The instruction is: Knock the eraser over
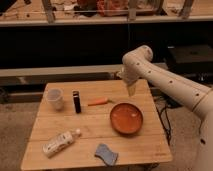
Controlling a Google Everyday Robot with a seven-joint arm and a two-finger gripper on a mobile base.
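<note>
Clearly, the eraser [77,102] stands upright on the wooden worktop [90,131], its long axis vertical, well apart from the tool [131,92] and to the picture's left of it. A clear plastic cup [55,99] is just beside the eraser. The tool hangs over the far edge with its fingers apart, holding nothing. The label on the lying bottle [60,142] cannot be read.

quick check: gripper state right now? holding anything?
Gripper: open, holding nothing; it hangs over the far right part of the table, apart from the eraser.
</note>
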